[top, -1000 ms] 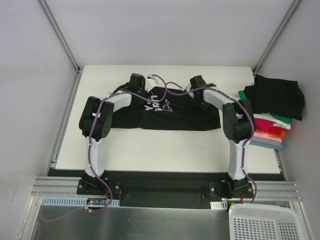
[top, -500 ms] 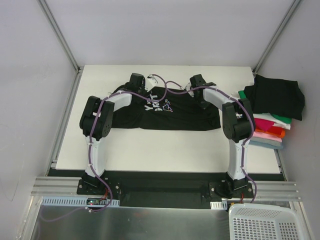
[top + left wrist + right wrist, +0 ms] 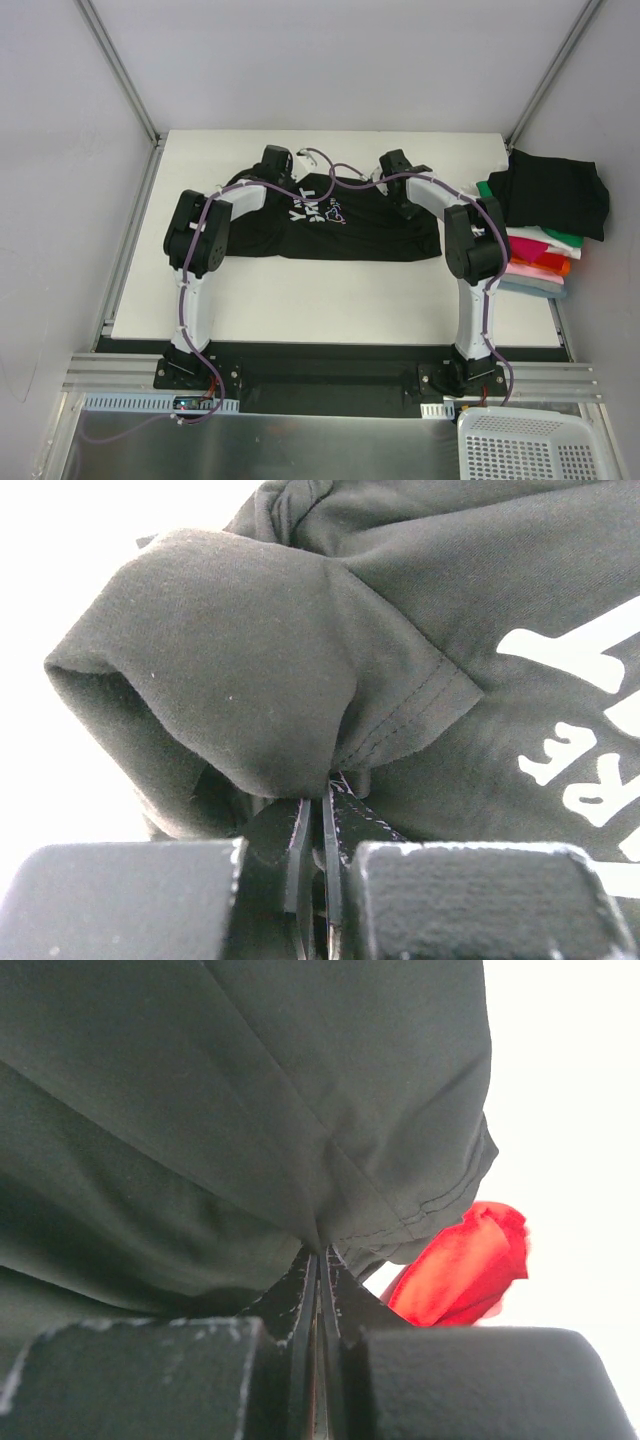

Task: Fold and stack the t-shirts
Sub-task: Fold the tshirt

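A black t-shirt (image 3: 350, 228) with white chest lettering (image 3: 312, 210) lies spread across the far half of the white table (image 3: 330, 300). My left gripper (image 3: 272, 166) is at its far left part. In the left wrist view it (image 3: 318, 802) is shut on a pinch of the black cloth (image 3: 250, 670) beside a stitched hem. My right gripper (image 3: 398, 172) is at the far right part, and in the right wrist view it (image 3: 320, 1255) is shut on a fold of black cloth (image 3: 230, 1110). Folded t-shirts (image 3: 545, 215) sit stacked at the right edge, a black one on top.
The stack shows green, white, red, pink, orange and blue-grey layers below the black top. A red cloth (image 3: 460, 1265) shows behind the held cloth in the right wrist view. A white mesh basket (image 3: 530, 445) stands at the near right, off the table.
Both grippers have closed on the black shirt's cloth. The left arm's elbow has shifted slightly to the right; the shirt lies as before.
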